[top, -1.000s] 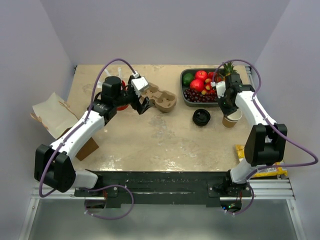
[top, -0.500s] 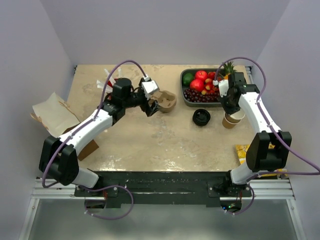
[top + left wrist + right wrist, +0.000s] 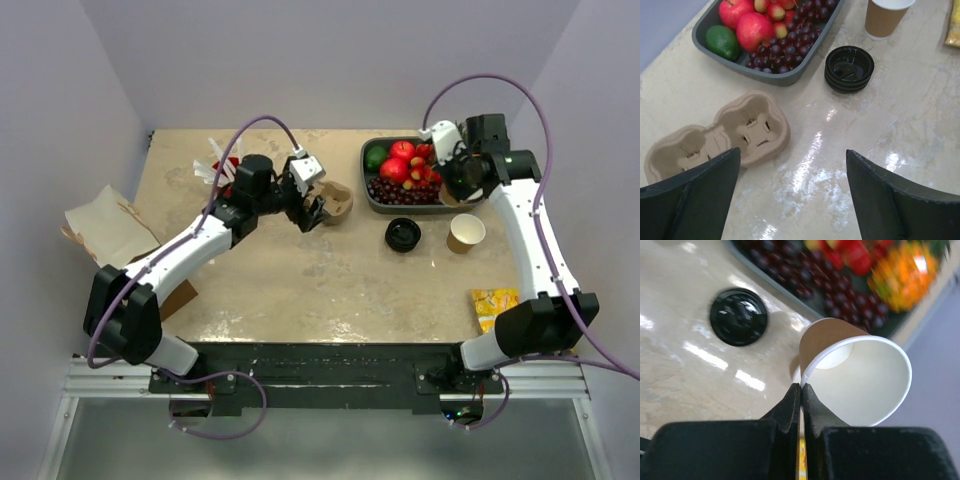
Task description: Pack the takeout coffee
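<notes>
**Right gripper** [image 3: 801, 386]: the fingers are pressing together on the white rim of the tan paper cup [image 3: 855, 375], pinching its thin wall at one edge. The cup is uncapped and showing a white inside. In the right wrist view it is appearing tilted. Its base is clear of the table [image 3: 330, 280]. Overhead, the right arm is reaching high over the near right corner of the grey fruit tray [image 3: 785, 79]. The cup is showing over the near right edge of that tray.

**Black lid** [image 3: 738, 316]: it is lying on the table just to the left of the cup, apart from it and near the tray's front wall. In the left wrist view it is showing only black plastic, with ribbed sides and a sunken top.

**Left gripper** [image 3: 792, 152]: the jaws are standing wide apart, gripping nothing, and hovering over bare marble-patterned table. The pulp cup carrier [image 3: 720, 137] is lying flat just beyond the left finger, with two wells facing up. It is between the gripper and the tray's left end.

**Surroundings:** the tray is holding red apples, a green fruit, strawberries and dark cherries. A yellow packet [image 3: 493, 303] is lying near the right front edge, well apart from the cup. A brown paper bag [image 3: 105, 225] is sitting at the far left edge.
</notes>
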Controlling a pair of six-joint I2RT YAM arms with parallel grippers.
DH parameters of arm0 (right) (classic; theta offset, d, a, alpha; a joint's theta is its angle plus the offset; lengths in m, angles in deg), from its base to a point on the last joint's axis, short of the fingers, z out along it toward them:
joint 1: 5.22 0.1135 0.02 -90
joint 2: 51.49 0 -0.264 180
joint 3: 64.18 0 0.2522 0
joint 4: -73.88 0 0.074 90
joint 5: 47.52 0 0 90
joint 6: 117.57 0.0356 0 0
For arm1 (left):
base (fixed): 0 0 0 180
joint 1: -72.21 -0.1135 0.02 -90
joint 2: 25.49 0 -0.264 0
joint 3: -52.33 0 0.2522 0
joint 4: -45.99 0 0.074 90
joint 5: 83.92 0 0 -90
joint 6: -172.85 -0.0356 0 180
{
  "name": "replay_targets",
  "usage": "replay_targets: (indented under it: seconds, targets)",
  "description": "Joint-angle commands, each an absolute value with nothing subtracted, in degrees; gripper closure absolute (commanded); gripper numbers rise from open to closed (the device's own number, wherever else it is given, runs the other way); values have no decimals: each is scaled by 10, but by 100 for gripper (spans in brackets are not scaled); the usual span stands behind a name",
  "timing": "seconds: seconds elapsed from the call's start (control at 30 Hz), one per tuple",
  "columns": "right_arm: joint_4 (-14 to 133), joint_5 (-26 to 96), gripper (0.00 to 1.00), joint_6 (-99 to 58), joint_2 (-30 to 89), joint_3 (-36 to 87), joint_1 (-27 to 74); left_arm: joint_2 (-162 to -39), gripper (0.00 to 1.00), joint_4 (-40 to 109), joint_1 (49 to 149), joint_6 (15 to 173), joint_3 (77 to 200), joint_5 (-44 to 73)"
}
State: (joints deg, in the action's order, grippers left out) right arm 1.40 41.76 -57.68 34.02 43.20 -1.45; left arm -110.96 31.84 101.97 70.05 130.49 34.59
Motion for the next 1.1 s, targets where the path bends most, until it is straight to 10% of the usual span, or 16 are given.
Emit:
replay_targets:
  seconds: [0.0,0.6,1.07]
  targets:
    - [25,309,100,-660,312,421,91,-1066,12,249,994,811,1337,294]
    - [84,297,100,-801,407,344,407,-936,11,311,857,867,1281,258]
    - [69,306,100,-803,471,350,427,-917,9,343,858,857,1258,252]
